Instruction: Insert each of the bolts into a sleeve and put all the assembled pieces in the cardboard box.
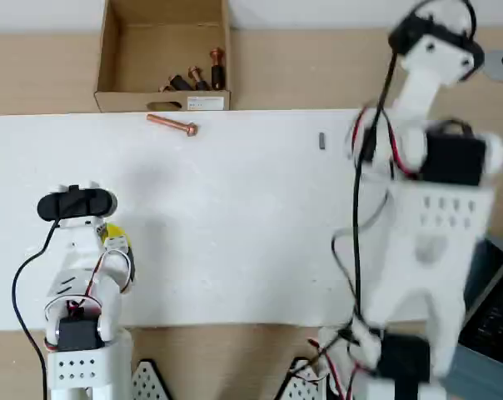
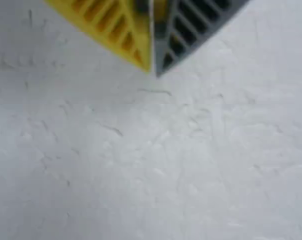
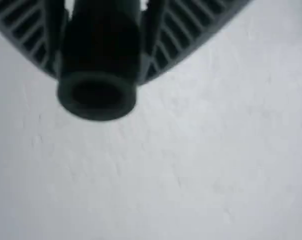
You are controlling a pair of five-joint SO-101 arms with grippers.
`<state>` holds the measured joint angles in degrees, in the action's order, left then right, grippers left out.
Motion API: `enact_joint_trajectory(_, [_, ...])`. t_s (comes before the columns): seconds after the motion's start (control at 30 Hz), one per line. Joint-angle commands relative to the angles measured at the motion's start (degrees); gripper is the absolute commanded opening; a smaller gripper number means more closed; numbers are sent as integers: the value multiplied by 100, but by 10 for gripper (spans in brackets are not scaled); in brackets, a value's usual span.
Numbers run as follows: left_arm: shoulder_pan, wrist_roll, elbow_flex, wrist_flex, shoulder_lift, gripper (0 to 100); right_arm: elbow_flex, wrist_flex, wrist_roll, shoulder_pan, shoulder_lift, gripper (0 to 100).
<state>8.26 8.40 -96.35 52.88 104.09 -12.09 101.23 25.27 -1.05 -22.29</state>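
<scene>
white sheet (image 1: 235, 217) over a wooden table (image 1: 35, 75): the working surface for both arms.

right arm (image 1: 435, 217): stands high above the right side of the sheet.

cardboard box (image 1: 106, 58): at the far edge of the table, just beyond the sheet, open side up. it holds several finished pieces (image 1: 197, 79), dark sleeves with copper bolt heads showing, heaped in its near right corner. the exact count cannot be told, perhaps three.

left arm (image 1: 81, 275): folded low over the near left part of the sheet.

right gripper (image 3: 100, 75): clenched around a black sleeve (image 3: 97, 97), held above bare sheet. the sleeve's open bore faces the wrist camera end-on and is empty.

left gripper (image 2: 153, 67): yellow finger (image 2: 116, 30) and grey finger (image 2: 196, 25) pressed tip to tip with nothing between them, close over the sheet.

loose bolt (image 1: 172, 124): copper, lying flat on the sheet just in front of the box, well apart from both arms.

small dark object (image 1: 321, 141): on the sheet toward the right arm. whether it is another sleeve cannot be told.

progress, as judged: most pieces appear boxed. at least one pairing is left: the bolt is yet to be picked up, pushed into the held sleeve, and the pair put in the box.
</scene>
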Motion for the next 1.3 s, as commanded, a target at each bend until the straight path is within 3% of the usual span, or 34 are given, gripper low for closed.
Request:
enact_joint_trajectory(0.0, [62, 9, -26, 26, 40, 2, 927, 26, -123, 57, -1200, 9])
enact_joint_trajectory(0.57, [26, 237, 2057, 1292, -444, 3, 5587, -1266, -563, 57, -5982, 9])
enact_joint_trajectory(0.93, [26, 290, 4800, 1240, -3688, 3, 6554, -1301, -527, 40, -7240, 9])
enact_joint_trajectory(1.27, [26, 1011, 7578, 1248, -7231, 2, 6607, -1301, -519, 22, -7354, 9])
